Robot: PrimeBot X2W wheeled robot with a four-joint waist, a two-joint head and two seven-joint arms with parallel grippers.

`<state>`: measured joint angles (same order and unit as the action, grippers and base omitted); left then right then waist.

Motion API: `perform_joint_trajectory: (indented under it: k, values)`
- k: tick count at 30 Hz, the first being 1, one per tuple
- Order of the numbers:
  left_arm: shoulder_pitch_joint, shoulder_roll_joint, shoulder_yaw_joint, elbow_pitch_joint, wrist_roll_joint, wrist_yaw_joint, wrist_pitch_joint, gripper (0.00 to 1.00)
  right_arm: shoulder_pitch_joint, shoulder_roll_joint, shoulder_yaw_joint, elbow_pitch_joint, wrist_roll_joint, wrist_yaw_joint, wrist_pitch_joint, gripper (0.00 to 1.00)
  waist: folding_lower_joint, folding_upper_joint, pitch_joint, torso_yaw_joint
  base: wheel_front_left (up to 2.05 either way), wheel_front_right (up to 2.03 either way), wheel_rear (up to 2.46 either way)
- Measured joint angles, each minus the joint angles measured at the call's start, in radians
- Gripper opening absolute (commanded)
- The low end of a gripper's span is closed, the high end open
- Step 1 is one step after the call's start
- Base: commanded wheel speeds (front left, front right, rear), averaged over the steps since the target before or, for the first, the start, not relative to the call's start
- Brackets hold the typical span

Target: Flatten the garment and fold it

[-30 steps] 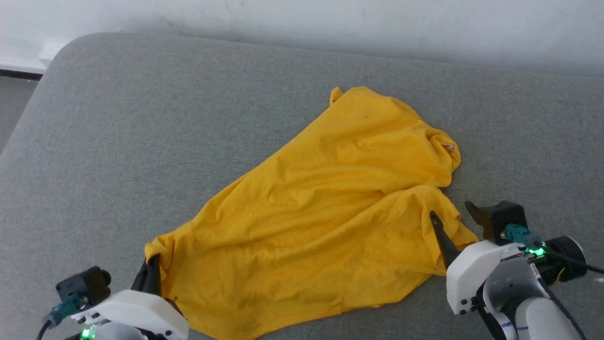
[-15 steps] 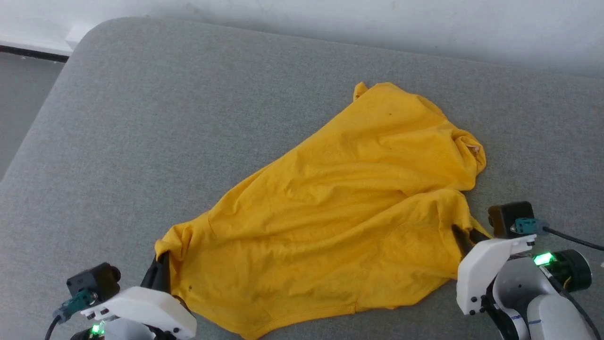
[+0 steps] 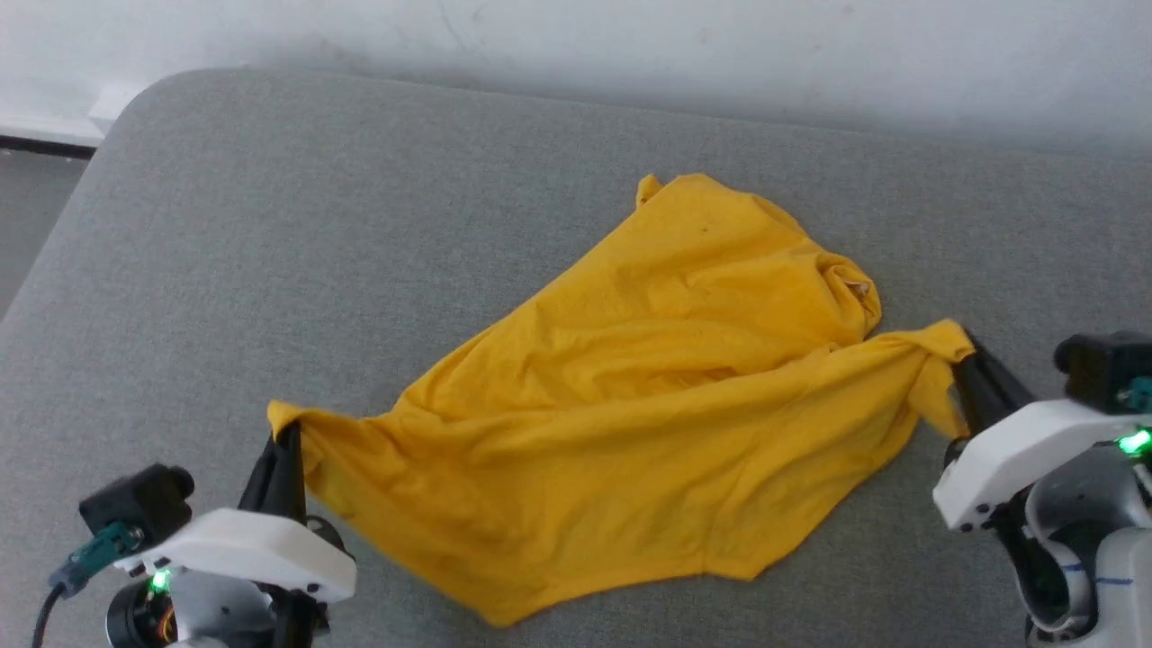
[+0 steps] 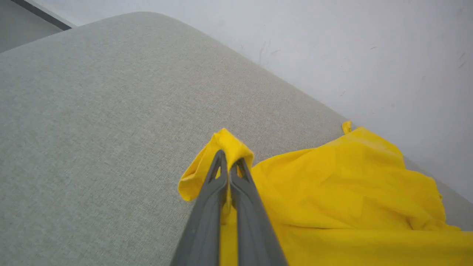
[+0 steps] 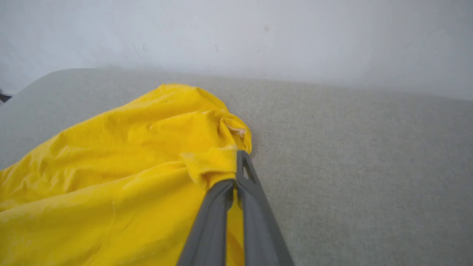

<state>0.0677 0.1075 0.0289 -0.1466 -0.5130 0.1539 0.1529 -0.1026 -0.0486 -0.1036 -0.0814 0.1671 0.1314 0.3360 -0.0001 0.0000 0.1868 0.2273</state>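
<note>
While each gripper holds one corner, the entry reads from the jaws outward.

- Left gripper: jaws pinched together on a bunched corner of the garment. The cloth runs off to its right and ahead.
- Right gripper: jaws clamped on the opposite corner, which is folded over the jaw tips. The cloth lies to its left.
- Garment: plain yellow, drawn taut from one pair of jaws to the other, so its long axis crosses the robot's front. The hem sags to a point on the near side of that line. Wrinkled folds lie on the far side, with the collar bunched just past the right jaws.
- Padded grey surface: beneath it all.
- Judgement: neither arm is nearer; flattening likely calls for an even outward pull along that axis.
</note>
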Motion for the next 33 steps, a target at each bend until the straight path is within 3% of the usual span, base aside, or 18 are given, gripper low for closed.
perform_joint_trajectory:
  k: [9, 17, 27, 33]
  values:
    - [-0.185, 0.01, -0.018, -0.096, -0.059, -0.047, 0.038, 0.0, -0.179, -0.001, -0.032, -0.094, 0.106, 0.0, 0.002, 0.0, 0.0, 0.0, -0.06, -0.057, 0.0, 0.0, 0.0]
    - [-0.471, 0.028, -0.034, -0.113, -0.088, -0.056, 0.11, 0.0, -0.428, -0.001, 0.001, -0.131, 0.09, 0.0, 0.068, 0.0, 0.0, 0.0, -0.101, -0.121, 0.0, 0.0, 0.0]
    - [-0.818, 0.062, -0.06, 0.03, -0.095, -0.041, 0.221, 0.0, -0.708, -0.002, 0.034, -0.054, 0.07, 0.0, 0.15, 0.0, 0.0, 0.0, -0.105, -0.195, 0.0, 0.0, 0.0]
    - [-0.978, 0.11, -0.059, 0.162, -0.082, -0.025, 0.29, 0.0, -0.853, -0.002, 0.052, 0.067, 0.042, 0.0, 0.2, 0.0, 0.0001, 0.0, -0.071, -0.23, 0.0, 0.0, 0.0]
